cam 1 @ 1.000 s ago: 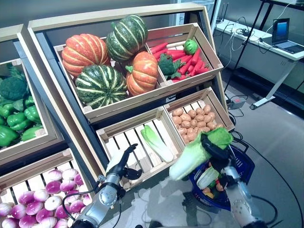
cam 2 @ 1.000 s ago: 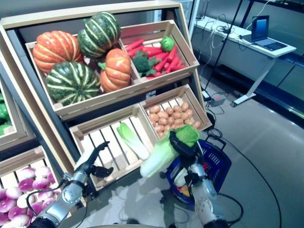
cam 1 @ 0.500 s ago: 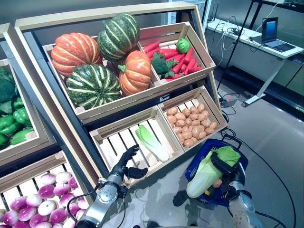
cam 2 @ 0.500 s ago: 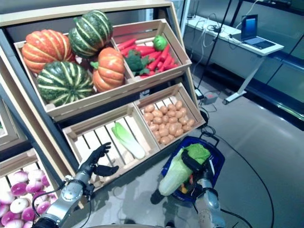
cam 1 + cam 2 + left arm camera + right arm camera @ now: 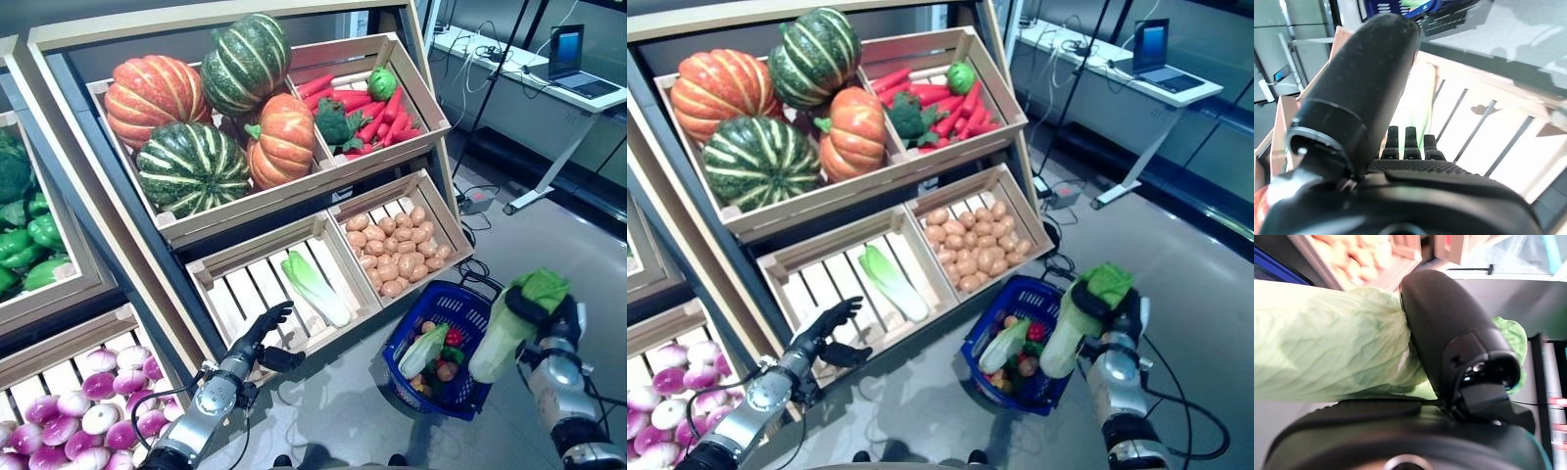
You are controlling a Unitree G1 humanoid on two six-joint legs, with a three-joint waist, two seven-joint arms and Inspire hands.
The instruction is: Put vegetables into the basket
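Judging from both eye views, you had the task partly complete: the blue basket [image 5: 443,360] on the floor already held a cabbage and smaller vegetables. Your right hand [image 5: 547,315] was clamped on a napa cabbage [image 5: 513,315] just beside the basket's far rim, not yet lowered in. Your left hand [image 5: 257,338] hung relaxed, fingers apart, before the slatted crate [image 5: 263,284], where another cabbage [image 5: 313,287] remained.

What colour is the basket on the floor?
The basket is dark blue, clearest in the left eye view.
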